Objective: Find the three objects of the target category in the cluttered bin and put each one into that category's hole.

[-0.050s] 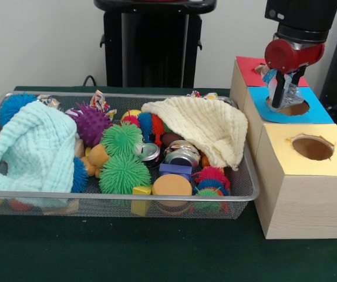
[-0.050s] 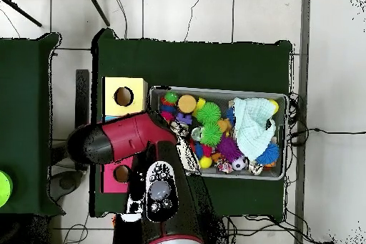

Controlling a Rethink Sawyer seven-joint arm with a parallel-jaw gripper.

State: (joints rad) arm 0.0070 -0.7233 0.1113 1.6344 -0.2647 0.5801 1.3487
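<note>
Hanging over the round hole in the blue-topped wooden box [image 1: 309,111], the gripper [image 1: 280,94] pinches a small pale-blue and white scrap [image 1: 269,76] whose kind is hard to make out. Three wooden boxes stand in a row: a red-topped one [image 1: 248,70] behind the gripper and a yellow-topped one [image 1: 309,176] in front of it. To the gripper's side lies the wire mesh bin [image 1: 239,197], holding two green spiky rubber balls [image 1: 121,140], one purple spiky ball [image 1: 91,124], a cream knitted cloth [image 1: 209,126] and a mint cloth [image 1: 36,150] that cover other items. In the overhead view, the red arm [image 2: 125,141] hides the blue box.
</note>
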